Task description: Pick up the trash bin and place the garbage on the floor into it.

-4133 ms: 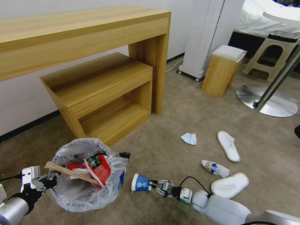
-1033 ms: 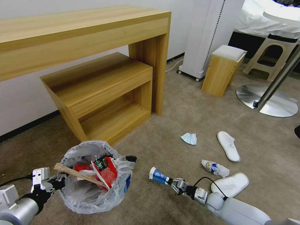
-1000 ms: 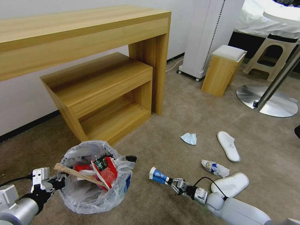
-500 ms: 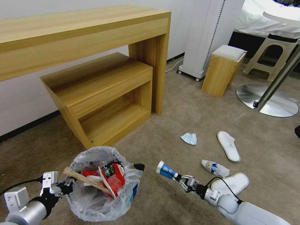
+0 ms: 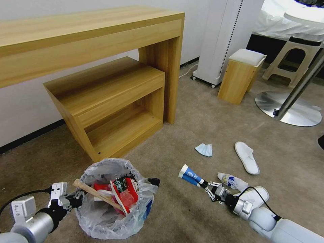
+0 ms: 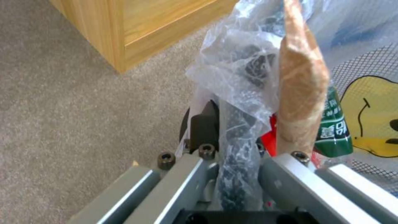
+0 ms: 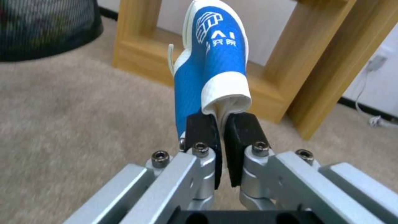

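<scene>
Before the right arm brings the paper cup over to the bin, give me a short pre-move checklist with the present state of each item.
1. Right end effector shut on the paper cup: ok; both pads pinch the cup's flattened end.
2. Left end effector shut on the trash bin rim: ok; the rim and its plastic liner sit between the fingers.
3. Cup clear of the floor: ok, as far as the right wrist view shows.
4. Room in the bin: cannot tell; red wrappers and a wooden stick already reach the rim.
5. Path from cup to bin: ok; bare carpet lies between them.
6. Garbage left on the floor: not ok; a light-blue mask and white slippers remain.
</scene>
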You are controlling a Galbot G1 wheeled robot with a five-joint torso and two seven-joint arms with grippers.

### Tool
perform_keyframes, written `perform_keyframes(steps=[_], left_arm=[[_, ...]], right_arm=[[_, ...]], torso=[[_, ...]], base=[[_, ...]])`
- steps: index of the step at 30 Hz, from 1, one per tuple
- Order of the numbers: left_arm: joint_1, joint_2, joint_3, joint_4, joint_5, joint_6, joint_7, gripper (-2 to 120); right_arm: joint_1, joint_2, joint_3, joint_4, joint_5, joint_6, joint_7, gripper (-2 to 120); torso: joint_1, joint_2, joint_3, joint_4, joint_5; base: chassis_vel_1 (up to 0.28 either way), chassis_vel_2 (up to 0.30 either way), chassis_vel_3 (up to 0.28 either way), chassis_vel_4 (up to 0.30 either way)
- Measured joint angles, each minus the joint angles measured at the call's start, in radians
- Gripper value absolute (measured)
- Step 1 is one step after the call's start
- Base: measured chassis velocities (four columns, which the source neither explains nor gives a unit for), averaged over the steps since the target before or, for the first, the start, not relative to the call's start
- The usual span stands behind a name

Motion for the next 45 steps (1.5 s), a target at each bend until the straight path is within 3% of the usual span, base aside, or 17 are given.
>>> perform_keyframes(steps=[16,31,45], left_arm=[[-0.081,0.054,0.022,0.05,-0.053,0.01,-0.022,0],[-0.072,0.068,-0.016,-0.016,-0.085,0.062,-0.025,0],[-0.044,0.077,-0.013,-0.024,-0.081,0.074,-0.023,0]], right_arm=[[0.062,-0.053,-0.002,0.137,0.034,-0.002,0.041,3],[0.151,-0.111,-0.013,0.302,0.07,-0.04,0.074,3],[0.203,-0.136,-0.036,0.474,0.087,-0.067,0.077,3]], torso=[[0.0,0.0,0.0,0.0,-0.0002],[0.0,0.0,0.0,0.0,-0.0002],[0.0,0.0,0.0,-0.0001,-0.0001]], base=[[0.0,0.0,0.0,0.0],[0.0,0.0,0.0,0.0],[0.0,0.0,0.0,0.0]])
